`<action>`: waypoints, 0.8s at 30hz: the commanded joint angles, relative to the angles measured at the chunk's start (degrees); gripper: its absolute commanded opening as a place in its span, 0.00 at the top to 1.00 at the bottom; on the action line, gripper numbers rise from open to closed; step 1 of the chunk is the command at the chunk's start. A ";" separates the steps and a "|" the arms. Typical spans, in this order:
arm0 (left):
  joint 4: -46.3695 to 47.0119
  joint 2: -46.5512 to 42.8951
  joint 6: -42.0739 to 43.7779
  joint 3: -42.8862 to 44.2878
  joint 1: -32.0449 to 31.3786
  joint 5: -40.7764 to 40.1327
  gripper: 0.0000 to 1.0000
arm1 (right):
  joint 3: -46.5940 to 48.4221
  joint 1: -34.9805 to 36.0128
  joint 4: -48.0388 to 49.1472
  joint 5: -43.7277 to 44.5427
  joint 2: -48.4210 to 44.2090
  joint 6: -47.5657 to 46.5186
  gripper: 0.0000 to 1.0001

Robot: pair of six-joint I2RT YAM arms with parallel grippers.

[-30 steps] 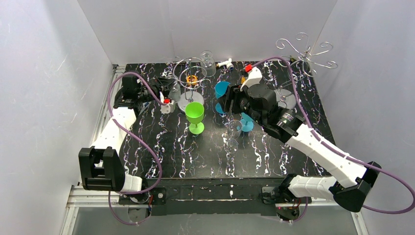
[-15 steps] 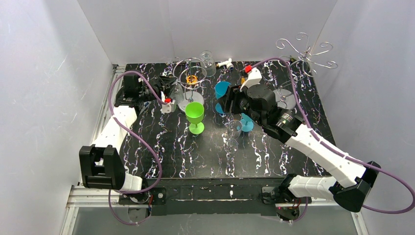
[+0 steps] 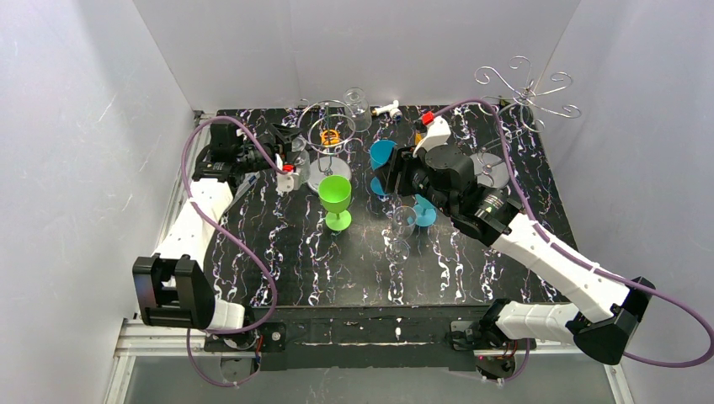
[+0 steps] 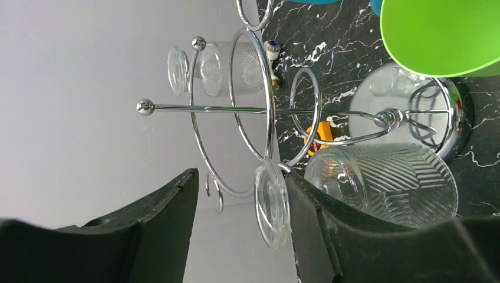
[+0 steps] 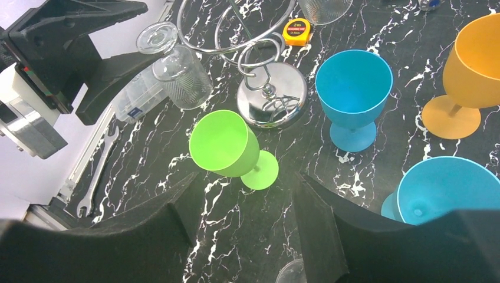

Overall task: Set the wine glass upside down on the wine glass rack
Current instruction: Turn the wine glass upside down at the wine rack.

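Observation:
A clear ribbed wine glass hangs upside down, its stem caught in a ring of the short loop-ring stand. Its foot disc lies between my left gripper's open jaws, against the right finger. The right wrist view shows this glass with the left fingers on either side. The wine glass rack, tall with scroll arms, stands at the back right and looks bare. My right gripper is open and empty above the table, to the right of the green goblet.
A second clear glass stands mid-table and a third at the back. Blue goblets, an orange goblet, a yellow tape measure and a spanner lie around the loop stand's base.
My left arm has barely moved beside the loop-ring stand. The right arm has not moved.

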 commanded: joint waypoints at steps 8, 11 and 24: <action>-10.43 1.57 -1.32 1.43 -1.61 -1.38 0.44 | -0.13 -0.21 2.97 0.10 -0.65 0.62 0.35; -13.24 3.83 -2.81 5.54 -1.84 -1.98 0.45 | -0.32 -0.21 2.85 0.07 -0.74 0.74 0.35; -33.73 7.36 -0.41 14.71 -5.00 -6.42 0.31 | 0.10 -0.21 2.35 -0.09 0.07 1.04 0.35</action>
